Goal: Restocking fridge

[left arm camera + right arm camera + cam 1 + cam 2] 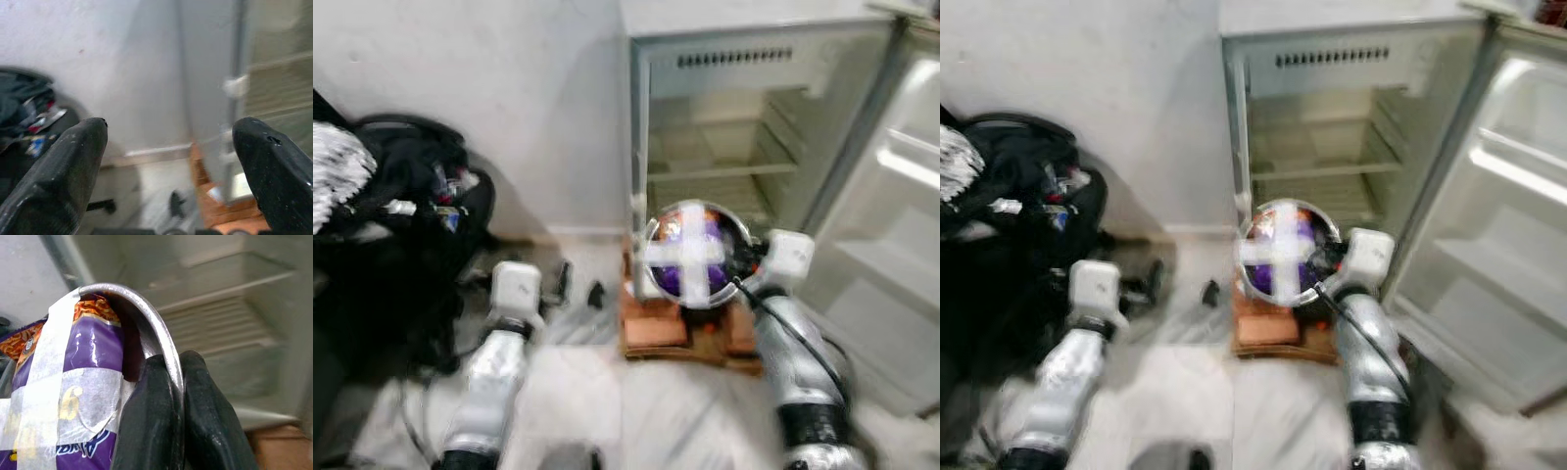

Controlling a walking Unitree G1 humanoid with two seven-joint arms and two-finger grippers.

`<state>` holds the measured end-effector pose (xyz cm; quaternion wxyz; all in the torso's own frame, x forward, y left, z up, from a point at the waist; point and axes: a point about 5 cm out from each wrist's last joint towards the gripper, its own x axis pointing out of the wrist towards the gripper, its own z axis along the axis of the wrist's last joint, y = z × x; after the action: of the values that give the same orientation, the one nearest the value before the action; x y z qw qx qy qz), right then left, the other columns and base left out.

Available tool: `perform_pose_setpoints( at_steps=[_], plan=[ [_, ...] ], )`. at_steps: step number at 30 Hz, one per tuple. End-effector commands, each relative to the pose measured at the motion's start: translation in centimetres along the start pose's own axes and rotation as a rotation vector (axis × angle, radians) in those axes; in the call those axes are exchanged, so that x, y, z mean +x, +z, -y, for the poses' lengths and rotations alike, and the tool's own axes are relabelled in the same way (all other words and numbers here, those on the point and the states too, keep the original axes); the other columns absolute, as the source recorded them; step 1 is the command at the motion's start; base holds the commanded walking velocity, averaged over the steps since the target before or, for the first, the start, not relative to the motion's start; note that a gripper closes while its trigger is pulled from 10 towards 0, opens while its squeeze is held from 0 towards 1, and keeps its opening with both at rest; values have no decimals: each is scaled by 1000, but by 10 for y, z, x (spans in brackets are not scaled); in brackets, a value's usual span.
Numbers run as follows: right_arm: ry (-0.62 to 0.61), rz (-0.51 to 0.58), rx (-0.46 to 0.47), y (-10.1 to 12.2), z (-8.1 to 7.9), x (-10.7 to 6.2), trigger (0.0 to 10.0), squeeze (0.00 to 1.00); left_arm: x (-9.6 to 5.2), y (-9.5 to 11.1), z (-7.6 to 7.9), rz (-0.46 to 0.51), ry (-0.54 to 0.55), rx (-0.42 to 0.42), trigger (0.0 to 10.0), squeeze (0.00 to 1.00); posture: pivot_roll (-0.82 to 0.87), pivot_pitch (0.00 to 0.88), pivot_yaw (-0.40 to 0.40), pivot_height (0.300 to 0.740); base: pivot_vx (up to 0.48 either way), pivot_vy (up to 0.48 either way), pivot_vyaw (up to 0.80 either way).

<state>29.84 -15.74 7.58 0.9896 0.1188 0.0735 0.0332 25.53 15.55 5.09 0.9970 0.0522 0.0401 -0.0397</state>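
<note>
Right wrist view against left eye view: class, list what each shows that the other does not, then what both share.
Right wrist view alone: the right pincer shut on the bowl's metal rim, one finger on each side, and the orange print and pale numeral on the purple packet taped inside.

Left eye view alone: the left pincer held low over the floor, the black chair heaped with things by the wall and the open fridge door.

Both: the bowl, its crossed white tape and the fridge shelves.
</note>
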Motion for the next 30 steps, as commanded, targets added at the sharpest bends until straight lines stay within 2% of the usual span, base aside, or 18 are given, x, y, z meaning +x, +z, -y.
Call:
perform_pose_setpoints(
  at_steps=[1, 5, 24, 30],
  plan=[
    [-9, 29, -13, 7, 5, 0, 10000, 0, 4, 6, 3, 18, -6, 10, 10000, 0, -9, 0, 43, 740, 439, 0, 0],
    [-12, 31, -14, 7, 5, 0, 10000, 0, 5, 6, 3, 14, -5, 6, 10000, 0, -9, 0, 43, 740, 424, 0, 0],
    [-7, 35, -21, 9, 3, 2, 10000, 0, 6, 5, 4, 6, 9, -5, 10000, 0, -10, 0, 40, 740, 381, -259, 0],
    [-5, 32, -21, 8, 2, 3, 10000, 0, 6, 5, 1, 1, 28, -15, 10000, 0, -11, 0, 41, 740, 41, 0, 0]
  ],
)
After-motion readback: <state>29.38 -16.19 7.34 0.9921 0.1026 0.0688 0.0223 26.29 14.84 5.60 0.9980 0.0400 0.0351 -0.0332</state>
